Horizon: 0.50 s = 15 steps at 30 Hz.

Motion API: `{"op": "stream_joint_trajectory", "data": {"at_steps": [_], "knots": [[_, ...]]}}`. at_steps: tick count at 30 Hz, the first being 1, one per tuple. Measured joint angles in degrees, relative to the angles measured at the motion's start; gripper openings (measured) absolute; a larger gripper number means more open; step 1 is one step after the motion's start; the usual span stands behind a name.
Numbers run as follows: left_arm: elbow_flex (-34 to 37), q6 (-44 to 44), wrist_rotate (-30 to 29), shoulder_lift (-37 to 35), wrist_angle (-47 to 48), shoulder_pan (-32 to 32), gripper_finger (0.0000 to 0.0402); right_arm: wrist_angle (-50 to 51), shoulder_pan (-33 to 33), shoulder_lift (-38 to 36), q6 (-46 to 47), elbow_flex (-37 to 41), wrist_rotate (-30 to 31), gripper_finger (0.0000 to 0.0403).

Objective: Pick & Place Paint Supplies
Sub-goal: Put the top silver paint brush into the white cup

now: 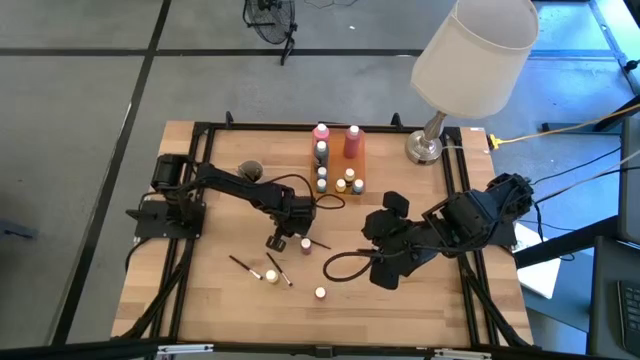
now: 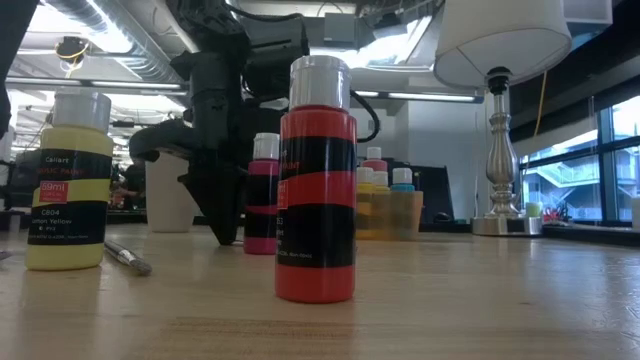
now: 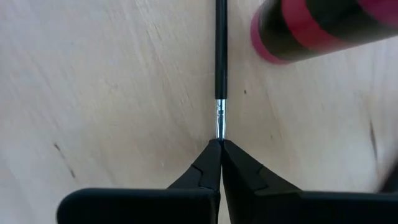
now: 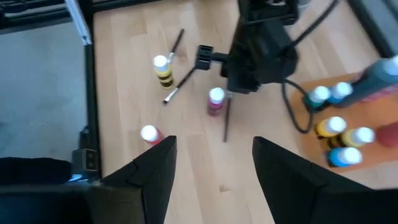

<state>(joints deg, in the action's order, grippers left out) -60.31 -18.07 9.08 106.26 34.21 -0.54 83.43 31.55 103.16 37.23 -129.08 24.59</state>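
This is looking like a robotics lab or workshop set up in an open office-style hall. A wooden table (image 1: 400, 310) fenced by a black metal frame (image 1: 300, 128) is standing on grey concrete floor (image 1: 80, 120), with cables trailing off it and a floor fan (image 1: 272, 18) sitting beyond. In the low view, exposed ceiling ducts (image 2: 110, 20) and strip lights (image 2: 420, 96) are running overhead, and large windows (image 2: 610, 150) are letting in daylight behind a table lamp (image 2: 503, 60).
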Motion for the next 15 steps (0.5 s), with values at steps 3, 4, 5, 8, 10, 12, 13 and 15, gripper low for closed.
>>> {"op": "stream_joint_trajectory", "data": {"at_steps": [3, 4, 5, 8, 10, 12, 13, 15], "knots": [[0.02, 0.40, 1.58, 0.04, 0.02, 0.35, 0.0001, 3.55, 0.06, -0.58, 1.56, -0.04, 3.50, 0.0204], [0.03, 0.40, 1.80, 0.04, 0.01, 0.41, 0.0001, 5.80, 0.14, -0.74, 2.98, -0.04, 4.13, 0.0200], [0.04, 0.40, 1.98, 0.04, 0.00, 0.42, 0.0001, 7.15, 0.17, -0.83, 4.23, -0.03, 4.31, 0.0196], [0.04, 0.40, 2.15, 0.07, 0.00, 0.42, 0.0001, 6.60, 0.24, -1.00, 3.14, 0.07, 4.03, 0.0187], [0.04, 0.40, 2.24, 0.07, 0.00, 0.42, 0.0001, 6.61, 0.37, -1.03, 2.69, 0.11, 3.19, 0.0182], [0.07, 0.40, 2.44, 0.07, -0.02, 0.42, 0.0001, 6.59, 0.37, -1.18, 1.26, 0.11, 1.99, 0.0179], [0.07, 0.40, 2.47, 0.07, -0.04, 0.42, 0.0001, 6.59, 0.37, -1.22, 1.10, 0.11, 1.95, 0.0178], [0.07, 0.40, 2.44, 0.07, -0.05, 0.71, 0.0001, 6.59, 0.36, -1.25, 1.32, 0.11, 1.44, 0.0177]]}}
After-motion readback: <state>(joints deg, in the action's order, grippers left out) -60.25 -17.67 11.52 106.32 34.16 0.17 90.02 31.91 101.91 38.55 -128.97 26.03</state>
